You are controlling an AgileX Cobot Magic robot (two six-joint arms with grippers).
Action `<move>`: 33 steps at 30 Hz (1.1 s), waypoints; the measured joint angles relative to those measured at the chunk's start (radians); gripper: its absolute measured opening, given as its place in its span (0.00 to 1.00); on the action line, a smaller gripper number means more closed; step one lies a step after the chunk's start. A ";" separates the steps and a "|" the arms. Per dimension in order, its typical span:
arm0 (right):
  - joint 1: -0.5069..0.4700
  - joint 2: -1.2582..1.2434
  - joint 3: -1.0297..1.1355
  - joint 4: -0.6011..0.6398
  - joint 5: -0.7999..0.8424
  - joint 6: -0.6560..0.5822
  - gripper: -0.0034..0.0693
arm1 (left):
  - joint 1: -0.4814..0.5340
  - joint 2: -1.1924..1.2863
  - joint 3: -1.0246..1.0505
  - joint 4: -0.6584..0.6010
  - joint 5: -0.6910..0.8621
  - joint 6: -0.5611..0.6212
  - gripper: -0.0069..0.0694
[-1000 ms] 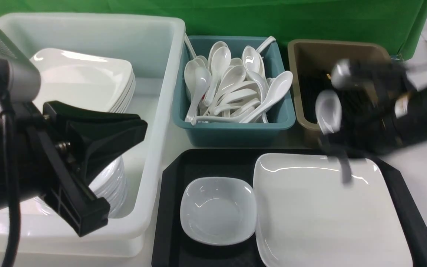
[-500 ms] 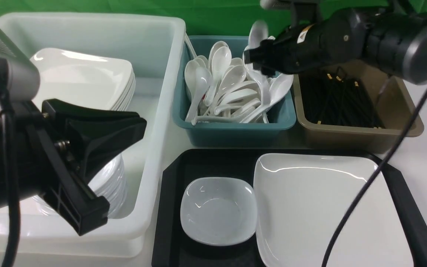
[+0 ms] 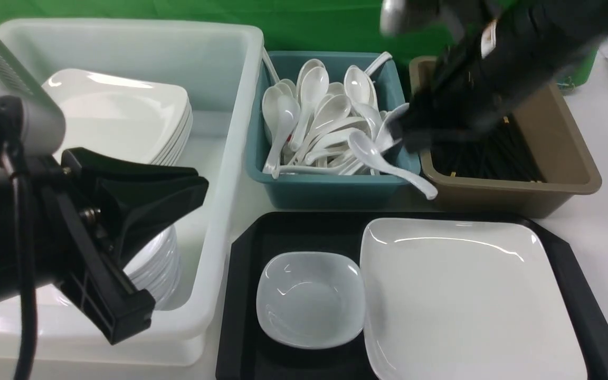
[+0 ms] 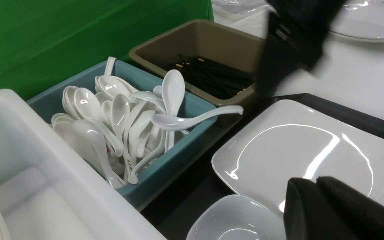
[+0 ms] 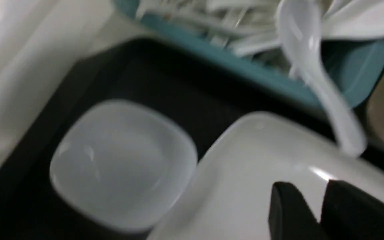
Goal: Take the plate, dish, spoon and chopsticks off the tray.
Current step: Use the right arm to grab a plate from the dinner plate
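Spoon: white glossy soup spoon (image 3: 388,166) is off the tray; bowl in teal plastic bin (image 3: 335,195), handle overhangs rim, just beside R claw (image 5: 312,190), on its L-arm side.
R claw: fingers slightly apart, nothing btwn.
L claw (image 4: 317,186): fingers together, empty.
On black rectangular tray (image 3: 240,295): large white square plate (image 3: 467,301) below R claw; small deep white dish (image 3: 309,298) nearer L claw.
Step (my read): spoon drop done, plate/dish next.
Do well: spoon looks tippy, so avoid its handle; take plate by raised rim, jaws wide first.
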 joint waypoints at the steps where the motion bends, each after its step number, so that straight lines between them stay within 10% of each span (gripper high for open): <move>1: 0.010 0.000 0.000 -0.008 0.000 0.003 0.31 | 0.000 0.000 0.000 0.000 0.000 0.000 0.11; 6: 0.280 -0.094 0.341 -0.150 -0.008 0.144 0.46 | 0.000 0.000 0.000 0.000 0.005 0.003 0.11; 14: 0.395 -0.050 0.456 -0.270 -0.101 0.323 0.81 | 0.000 0.000 0.000 0.001 0.007 0.004 0.11; 33: 0.375 0.153 0.456 -0.445 -0.289 0.476 0.85 | 0.000 0.000 0.000 0.001 0.007 0.004 0.11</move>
